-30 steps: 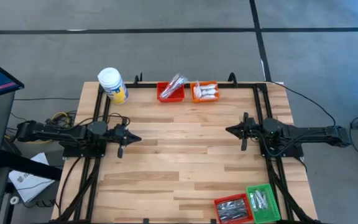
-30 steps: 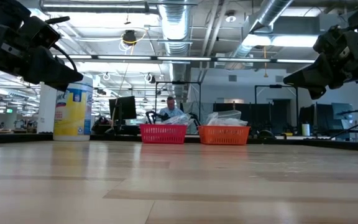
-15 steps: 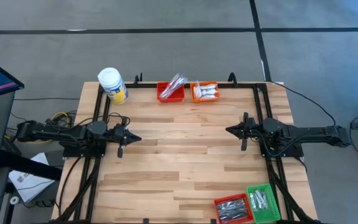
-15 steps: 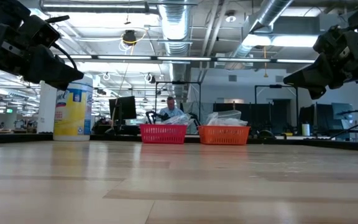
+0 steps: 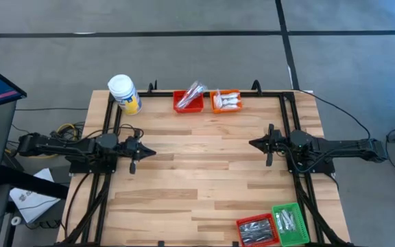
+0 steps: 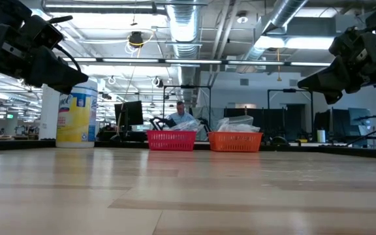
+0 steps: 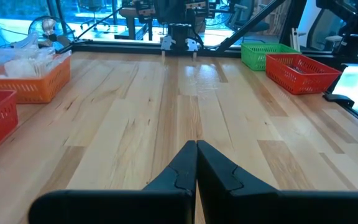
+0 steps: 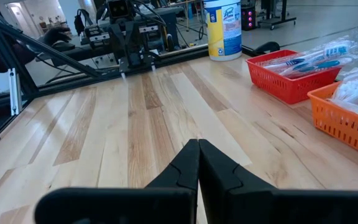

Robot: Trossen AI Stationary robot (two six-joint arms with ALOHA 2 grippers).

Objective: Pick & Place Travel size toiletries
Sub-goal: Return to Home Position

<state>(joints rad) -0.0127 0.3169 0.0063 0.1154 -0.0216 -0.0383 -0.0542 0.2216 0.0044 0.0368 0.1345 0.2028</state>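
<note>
We judge both arms home, so we'd simply hold level above the tabletop (image 5: 197, 178). The left gripper (image 5: 147, 152) at its left edge and the right gripper (image 5: 254, 143) at its right edge have fingers pressed together, empty. The toiletries (image 5: 226, 102) sit in baskets (image 5: 177, 106) at the far edge and the near right corner. Nothing has shifted since a second ago.

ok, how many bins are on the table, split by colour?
Red: 2 (top red bin, bottom red bin, named as the high view shows them)
Orange: 1 (orange bin)
Green: 1 (green bin)
Total: 4 bins
</note>
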